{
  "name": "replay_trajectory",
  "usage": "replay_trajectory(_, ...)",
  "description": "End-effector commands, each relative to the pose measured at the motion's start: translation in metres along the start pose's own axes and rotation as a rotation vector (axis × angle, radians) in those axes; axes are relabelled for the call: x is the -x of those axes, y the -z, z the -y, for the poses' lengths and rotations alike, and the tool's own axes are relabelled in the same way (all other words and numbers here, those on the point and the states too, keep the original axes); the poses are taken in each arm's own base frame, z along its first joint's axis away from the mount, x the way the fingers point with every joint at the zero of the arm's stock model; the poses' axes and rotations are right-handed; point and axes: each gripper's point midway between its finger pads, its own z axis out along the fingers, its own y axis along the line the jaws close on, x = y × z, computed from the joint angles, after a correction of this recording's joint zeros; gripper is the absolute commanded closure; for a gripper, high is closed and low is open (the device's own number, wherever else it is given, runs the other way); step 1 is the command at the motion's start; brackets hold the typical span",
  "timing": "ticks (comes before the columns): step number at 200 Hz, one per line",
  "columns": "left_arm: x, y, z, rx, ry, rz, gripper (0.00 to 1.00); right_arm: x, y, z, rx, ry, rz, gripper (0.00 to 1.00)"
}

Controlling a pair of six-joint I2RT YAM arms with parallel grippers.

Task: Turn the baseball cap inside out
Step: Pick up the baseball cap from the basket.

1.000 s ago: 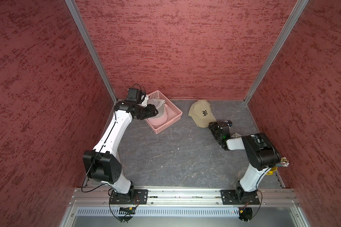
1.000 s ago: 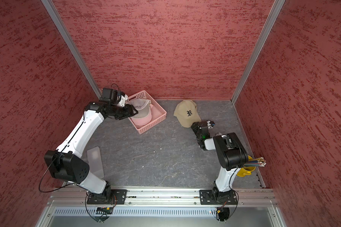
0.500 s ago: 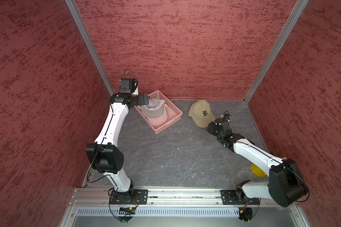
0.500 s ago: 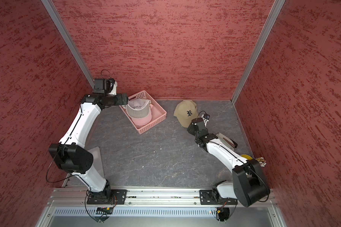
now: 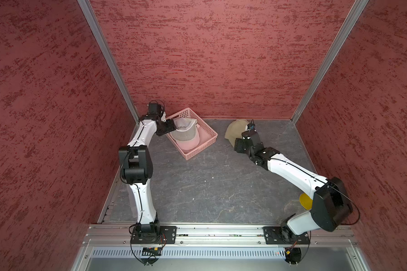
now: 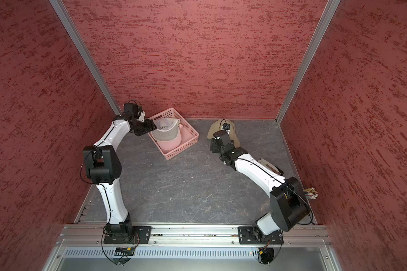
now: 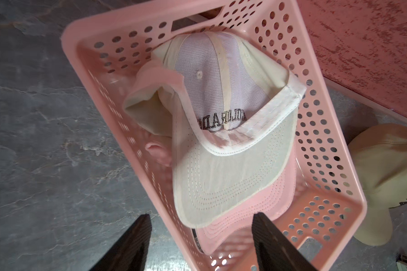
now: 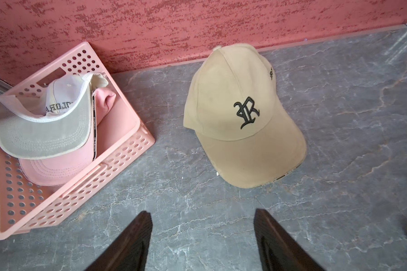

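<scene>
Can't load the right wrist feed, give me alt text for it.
A tan baseball cap with a black R lies right side out on the grey table, ahead of the open, empty right claw. Beside it, a pink basket holds a whitish cap lying on a pink cap.

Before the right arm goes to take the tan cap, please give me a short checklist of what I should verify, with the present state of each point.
1. Right gripper open and holding nothing: ok.
2. Tan cap lies free on the table ahead of the right gripper, brim toward it: ok.
3. Nothing rests on the tan cap: ok.
4. Tan cap already inside out: not ok; its outer side with the letter R faces up.
5. Left gripper open, over the pink basket, away from the tan cap: ok.
6. Back strap of the tan cap fastened: cannot tell, it is hidden.
</scene>
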Motion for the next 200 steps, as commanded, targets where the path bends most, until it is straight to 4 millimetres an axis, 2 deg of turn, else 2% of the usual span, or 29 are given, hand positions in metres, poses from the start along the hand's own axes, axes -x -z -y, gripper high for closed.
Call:
replay_trajectory(1,0.022,-0.003,0.006,-0.023,0.016,0.063,0.31,0.006,0.003,-0.013,0.049,-0.001,0.0,0.27)
replay_trajectory(20,0.022,-0.014,0.006,-0.043,0.021,0.052,0.36,0.003,0.002,-0.014,0.059,-0.001,-0.01,0.27)
replay_trajectory(68,0.015,-0.037,0.023,-0.131,0.015,-0.005,0.69,0.002,-0.001,-0.016,0.061,0.005,-0.021,0.28)
replay_trajectory(100,0.015,-0.04,0.029,-0.16,0.008,-0.01,0.72,-0.002,-0.004,-0.02,0.074,0.006,-0.036,0.28)
replay_trajectory(124,0.008,-0.05,0.031,-0.157,-0.004,-0.041,0.72,-0.004,-0.006,-0.022,0.084,0.004,-0.043,0.28)
replay_trajectory(156,0.002,-0.059,0.034,-0.162,-0.009,-0.059,0.82,-0.005,-0.008,-0.025,0.101,-0.006,-0.046,0.28)
replay_trajectory(163,0.003,-0.058,0.035,-0.169,-0.007,-0.058,0.86,-0.005,-0.007,-0.025,0.104,-0.006,-0.046,0.28)
replay_trajectory(166,0.004,-0.057,0.036,-0.172,-0.006,-0.057,0.9,-0.006,-0.008,-0.025,0.104,-0.004,-0.048,0.28)
replay_trajectory(169,0.004,-0.056,0.036,-0.174,-0.005,-0.057,1.0,-0.006,-0.008,-0.025,0.104,-0.003,-0.048,0.28)
replay_trajectory(182,0.01,-0.045,0.041,-0.185,-0.006,-0.027,1.0,-0.007,-0.008,-0.025,0.103,-0.003,-0.051,0.28)
replay_trajectory(200,0.025,-0.019,0.056,-0.231,-0.019,0.04,1.0,-0.01,-0.01,-0.025,0.106,-0.001,-0.058,0.28)
